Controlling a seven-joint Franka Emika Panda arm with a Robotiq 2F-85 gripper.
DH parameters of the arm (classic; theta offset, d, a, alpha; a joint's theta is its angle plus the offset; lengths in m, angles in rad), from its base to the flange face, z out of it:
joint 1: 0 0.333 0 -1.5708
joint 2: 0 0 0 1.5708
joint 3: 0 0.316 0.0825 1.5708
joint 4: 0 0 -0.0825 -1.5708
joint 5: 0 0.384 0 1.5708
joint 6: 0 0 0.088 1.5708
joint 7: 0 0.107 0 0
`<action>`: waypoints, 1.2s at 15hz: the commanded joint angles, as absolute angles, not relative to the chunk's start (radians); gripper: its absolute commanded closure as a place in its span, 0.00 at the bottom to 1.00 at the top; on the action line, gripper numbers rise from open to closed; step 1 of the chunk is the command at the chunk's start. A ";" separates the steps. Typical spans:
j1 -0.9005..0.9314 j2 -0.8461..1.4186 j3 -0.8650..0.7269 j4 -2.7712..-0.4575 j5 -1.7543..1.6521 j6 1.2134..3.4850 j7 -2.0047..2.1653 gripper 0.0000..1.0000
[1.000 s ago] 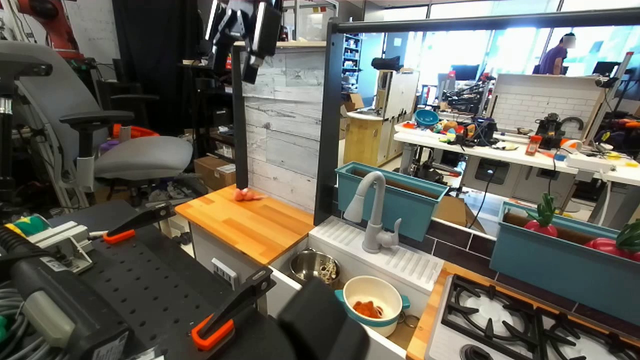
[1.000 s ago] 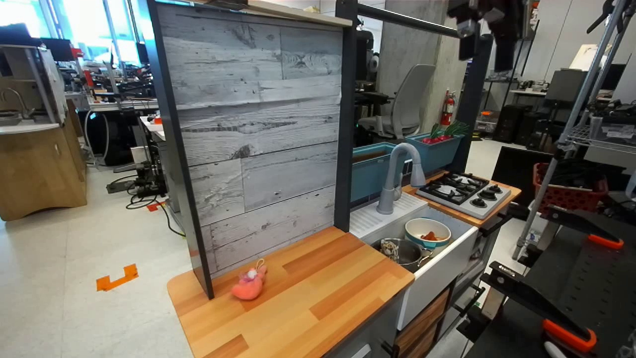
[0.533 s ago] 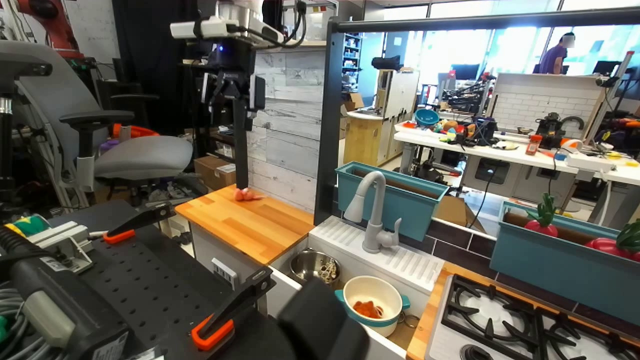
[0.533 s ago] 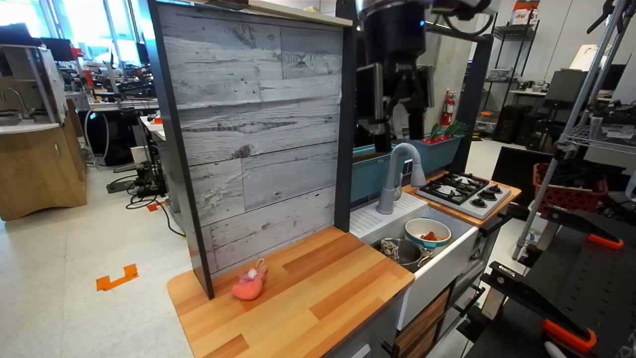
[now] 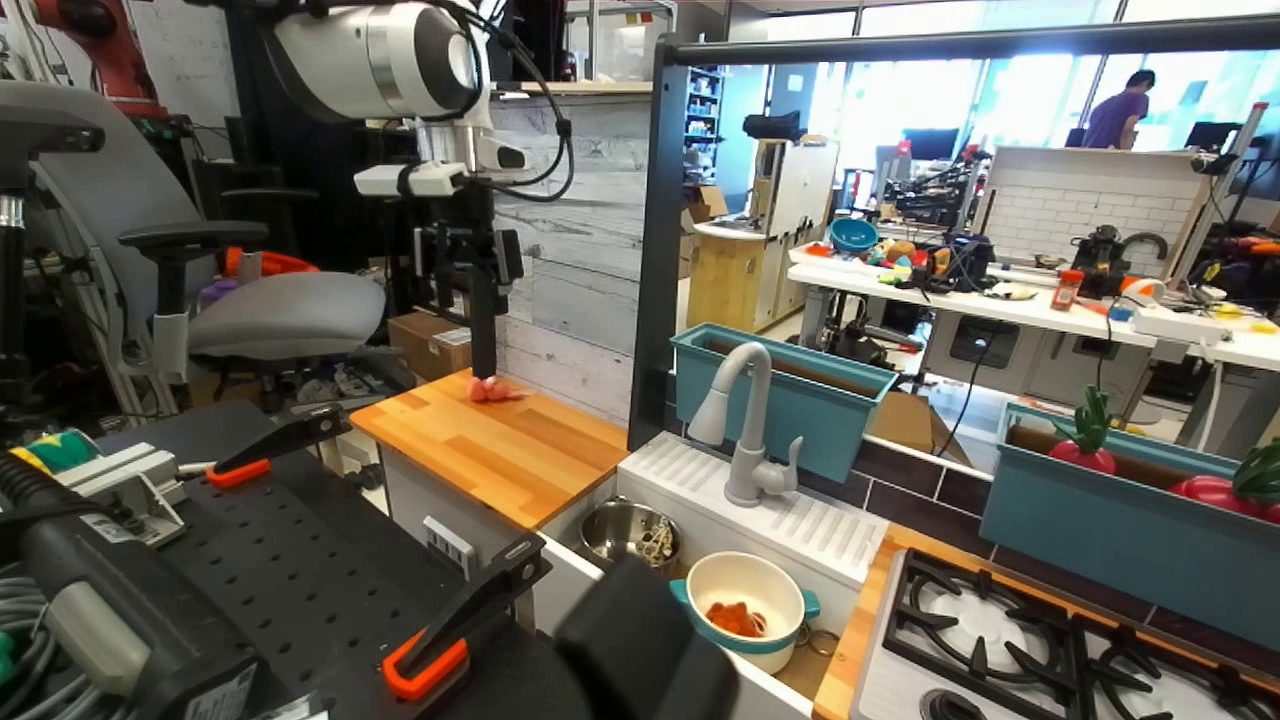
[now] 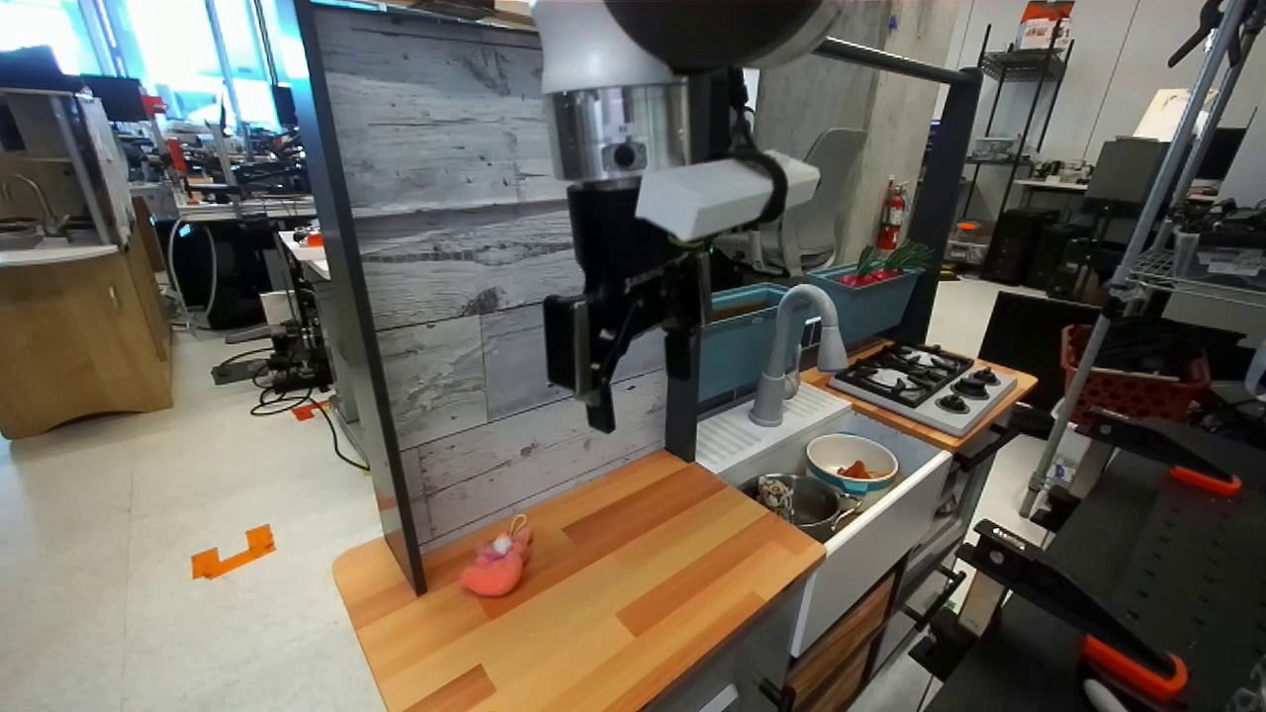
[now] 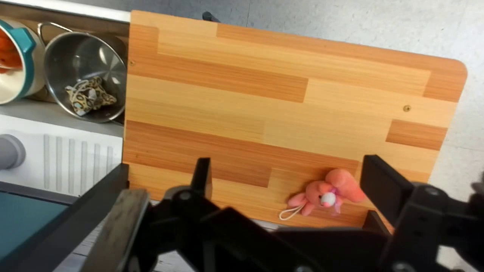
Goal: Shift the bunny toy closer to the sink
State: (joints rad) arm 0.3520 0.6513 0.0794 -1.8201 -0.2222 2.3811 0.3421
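Note:
The bunny toy (image 6: pixel 497 566) is a small coral-pink plush with a white muzzle and a string loop. It lies on the wooden counter (image 6: pixel 643 583), near the panel and the dark post, at the end away from the sink (image 6: pixel 880 564). In the wrist view the bunny (image 7: pixel 347 185) shows between the fingers, nearer the right finger (image 7: pixel 383 185). My gripper (image 6: pixel 641 400) is open and empty, high above the counter; it also shows in an exterior view (image 5: pixel 472 300) and in the wrist view (image 7: pixel 288 160). The sink has a white front and a grey faucet (image 7: pixel 11 151).
A metal pot (image 7: pixel 85 71) with a spotted toy and a white-and-teal bowl (image 6: pixel 851 457) with orange contents stand in the sink. A whitewashed wood panel (image 6: pixel 514 247) and dark posts (image 6: pixel 682 297) rise behind the counter. A stove (image 6: pixel 930 386) and teal planters (image 5: pixel 785 400) stand beyond.
The arm has come down from the top of the exterior views and moved over the counter, closer to the bunny. The gripper stays open. The bunny has not moved.

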 commanded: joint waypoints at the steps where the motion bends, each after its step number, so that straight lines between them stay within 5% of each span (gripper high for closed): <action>1: 0.444 0.764 0.034 -1.711 -0.276 2.436 0.406 0.00; 18: 0.528 1.069 -0.035 -1.459 -0.213 2.580 0.499 0.00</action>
